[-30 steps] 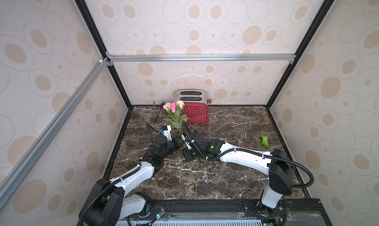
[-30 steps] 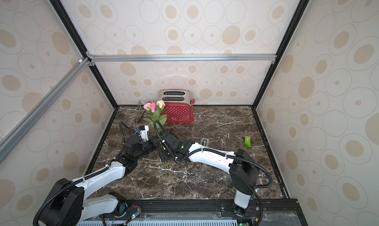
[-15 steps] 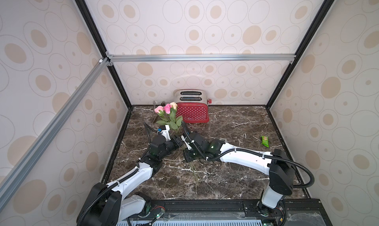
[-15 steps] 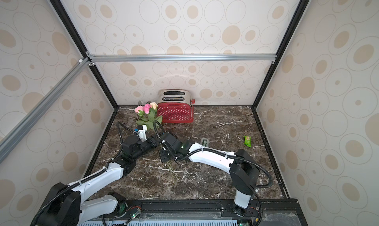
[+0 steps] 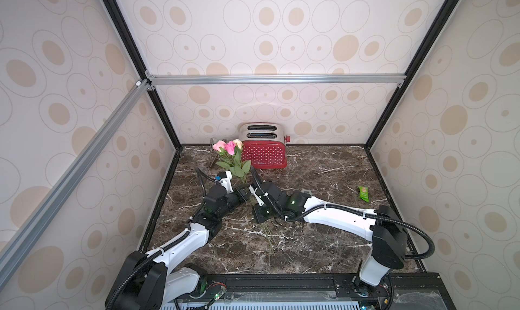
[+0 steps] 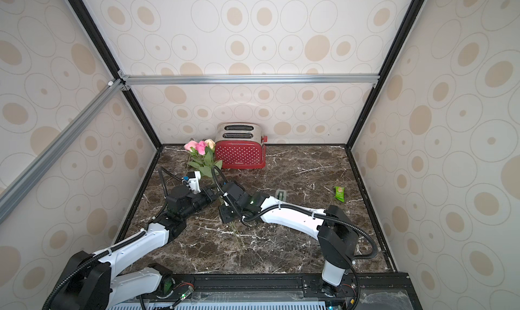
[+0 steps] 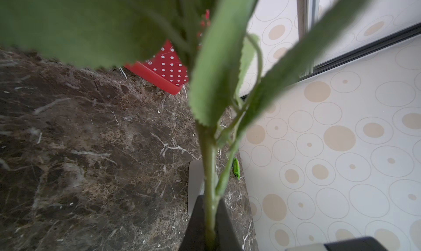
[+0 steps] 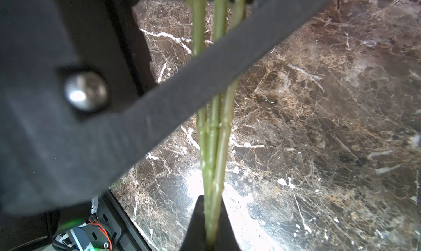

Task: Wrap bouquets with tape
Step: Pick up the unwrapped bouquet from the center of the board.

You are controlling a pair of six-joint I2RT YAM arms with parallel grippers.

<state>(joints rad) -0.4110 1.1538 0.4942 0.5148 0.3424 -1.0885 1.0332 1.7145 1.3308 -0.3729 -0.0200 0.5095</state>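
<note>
The bouquets are three roses, two pink and one peach point(image 5: 229, 147) point(image 6: 201, 146), held upright near the red toaster. Their thin green stems point(image 5: 267, 234) trail down to the marble table. In its wrist view my left gripper point(image 7: 210, 218) is shut on the stems just below the leaves point(image 7: 214, 79). It also shows in a top view point(image 5: 245, 195). My right gripper point(image 8: 210, 218) point(image 5: 256, 207) is shut on the same stems point(image 8: 214, 147), close beside the left. A left finger point(image 8: 182, 97) crosses them further along. The grey tape dispenser point(image 6: 281, 194) point(image 7: 194, 181) stands behind the right arm.
A red dotted toaster point(image 5: 264, 152) point(image 6: 240, 152) stands against the back wall. A small green packet point(image 5: 363, 193) point(image 6: 339, 193) lies at the right. A thin metal utensil point(image 5: 211, 153) leans in the back left corner. Patterned walls enclose the table.
The blooms have swung a little to the left, away from the toaster's front. Both grippers stay close together on the stems.
</note>
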